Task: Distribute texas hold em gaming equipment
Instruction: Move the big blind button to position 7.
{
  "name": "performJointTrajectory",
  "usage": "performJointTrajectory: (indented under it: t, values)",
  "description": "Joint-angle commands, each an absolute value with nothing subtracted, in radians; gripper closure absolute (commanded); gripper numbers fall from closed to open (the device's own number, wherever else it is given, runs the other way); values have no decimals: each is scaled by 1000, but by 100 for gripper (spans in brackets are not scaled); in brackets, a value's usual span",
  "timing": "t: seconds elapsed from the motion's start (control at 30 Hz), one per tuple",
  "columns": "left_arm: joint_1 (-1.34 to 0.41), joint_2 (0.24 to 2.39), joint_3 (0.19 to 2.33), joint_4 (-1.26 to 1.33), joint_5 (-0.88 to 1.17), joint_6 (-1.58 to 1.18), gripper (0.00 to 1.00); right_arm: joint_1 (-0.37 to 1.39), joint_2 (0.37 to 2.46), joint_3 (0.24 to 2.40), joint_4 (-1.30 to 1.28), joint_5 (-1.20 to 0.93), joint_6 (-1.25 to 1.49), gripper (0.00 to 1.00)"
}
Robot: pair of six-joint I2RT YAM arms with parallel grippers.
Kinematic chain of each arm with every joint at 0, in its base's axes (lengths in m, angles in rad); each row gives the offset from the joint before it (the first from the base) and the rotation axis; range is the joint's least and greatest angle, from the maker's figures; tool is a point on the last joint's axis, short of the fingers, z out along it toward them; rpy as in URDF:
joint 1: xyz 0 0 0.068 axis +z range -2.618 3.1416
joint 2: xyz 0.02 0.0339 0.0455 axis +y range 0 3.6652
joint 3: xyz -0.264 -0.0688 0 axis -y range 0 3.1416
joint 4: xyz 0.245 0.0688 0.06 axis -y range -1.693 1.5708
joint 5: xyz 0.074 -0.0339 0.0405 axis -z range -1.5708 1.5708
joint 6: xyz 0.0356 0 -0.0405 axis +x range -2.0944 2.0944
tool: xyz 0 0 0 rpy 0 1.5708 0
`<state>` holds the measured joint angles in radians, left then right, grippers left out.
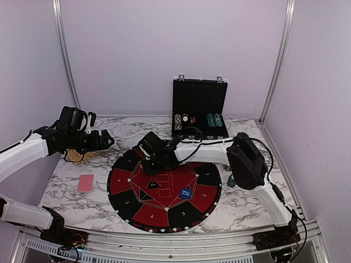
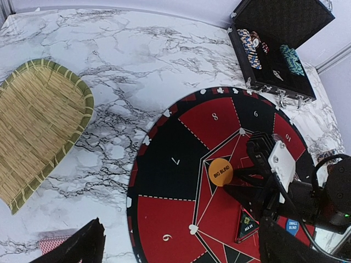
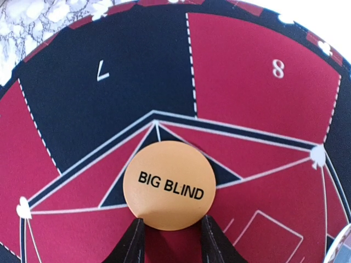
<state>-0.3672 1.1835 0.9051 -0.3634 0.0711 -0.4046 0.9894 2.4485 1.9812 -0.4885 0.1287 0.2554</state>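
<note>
- Here, the right jaws straddle the near edge of the orange disc (image 3: 169, 185) on the mat (image 3: 137, 71); grip cannot be told.
- Left jaws released, above the counter (image 2: 137, 49).

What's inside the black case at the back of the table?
The open black case holds a row of grey-white chips, a few dark red chips and a row of teal chips. Whatever lies beneath the rows is covered.
</note>
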Motion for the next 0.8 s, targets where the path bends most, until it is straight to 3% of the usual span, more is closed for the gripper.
performJointTrajectory:
  t: [0.0,0.13,0.37,0.5,0.77]
  values:
    - [-361,1170,897,-350,83,-406,1,970,2553,2047,-549,103,241,65]
    - [-359,1169,897,-349,84,-405,1,964,2601,2125,-577,89,235,65]
    - [-358,1170,897,-349,90,-405,1,960,2566,2117,-603,105,234,53]
    - [-357,1171,897,-348,94,-406,1,960,2478,2034,-572,87,243,44]
    - [-357,1170,896,-347,97,-408,1,964,2301,1837,-504,12,250,35]
